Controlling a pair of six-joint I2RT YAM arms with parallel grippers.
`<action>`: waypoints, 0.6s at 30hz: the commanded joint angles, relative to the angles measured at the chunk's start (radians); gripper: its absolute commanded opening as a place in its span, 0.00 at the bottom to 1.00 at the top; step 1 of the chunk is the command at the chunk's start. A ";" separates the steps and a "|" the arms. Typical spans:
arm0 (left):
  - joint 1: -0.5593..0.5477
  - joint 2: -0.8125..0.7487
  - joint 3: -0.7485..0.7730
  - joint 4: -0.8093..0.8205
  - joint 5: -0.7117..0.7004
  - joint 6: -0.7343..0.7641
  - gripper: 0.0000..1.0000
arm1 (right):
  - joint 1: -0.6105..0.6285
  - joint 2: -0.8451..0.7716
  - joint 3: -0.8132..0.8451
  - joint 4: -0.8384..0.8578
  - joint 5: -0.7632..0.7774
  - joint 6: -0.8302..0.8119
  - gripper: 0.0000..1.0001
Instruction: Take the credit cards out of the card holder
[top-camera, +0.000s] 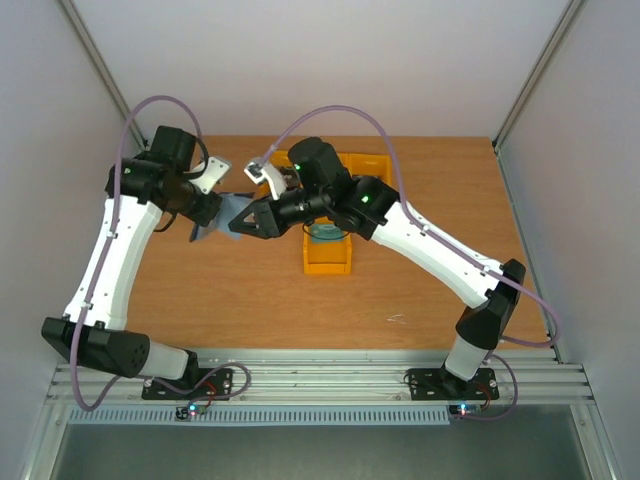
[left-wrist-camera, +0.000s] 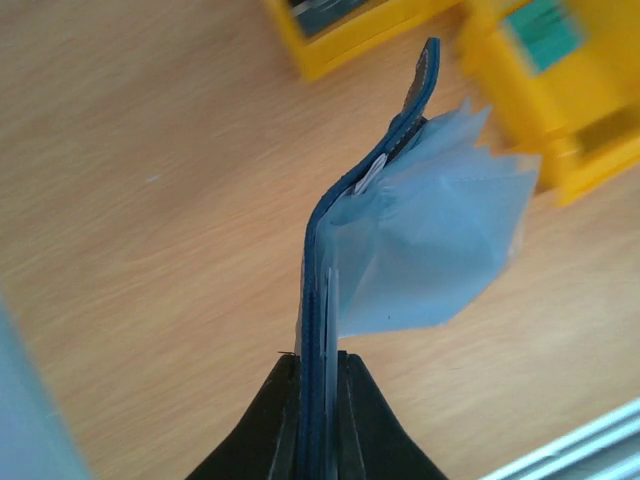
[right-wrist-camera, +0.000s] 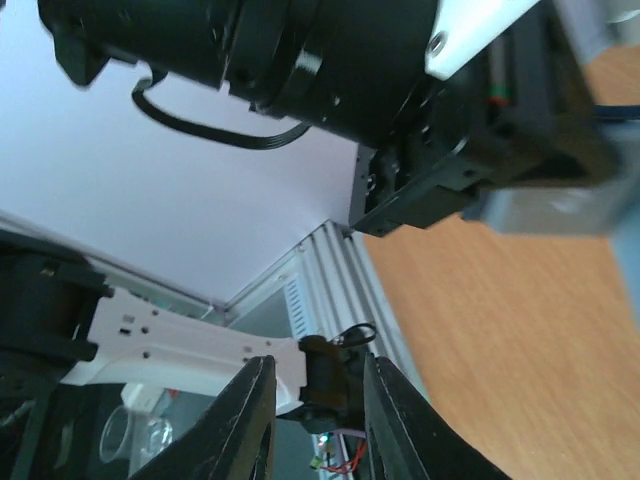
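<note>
- Left pincer (left-wrist-camera: 318, 358) is clamped on the card holder (left-wrist-camera: 420, 240), which is held above the bench (top-camera: 420, 200), pale sleeves fanned out.
- Right pincer (right-wrist-camera: 317, 362) has jaws apart, empty, just right of the card holder.
- Yellow bins (top-camera: 327, 262) sit further right.

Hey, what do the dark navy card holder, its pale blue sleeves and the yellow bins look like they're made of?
Dark navy card holder: probably faux leather or soft vinyl; thin, matte, and it bends in a smooth curve.
Pale blue sleeves: thin plastic film; translucent, creased and fanned out.
Yellow bins: rigid moulded plastic; even colour and thick, straight walls.
</note>
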 joint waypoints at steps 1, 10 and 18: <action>0.007 -0.004 0.096 -0.045 0.393 -0.126 0.00 | 0.021 0.020 -0.013 0.088 -0.055 -0.016 0.23; 0.098 -0.079 0.079 -0.009 0.817 -0.132 0.00 | -0.045 -0.071 -0.154 0.112 0.053 -0.010 0.19; 0.098 -0.122 0.090 -0.108 1.055 0.015 0.00 | -0.097 -0.131 -0.157 0.012 0.066 -0.123 0.19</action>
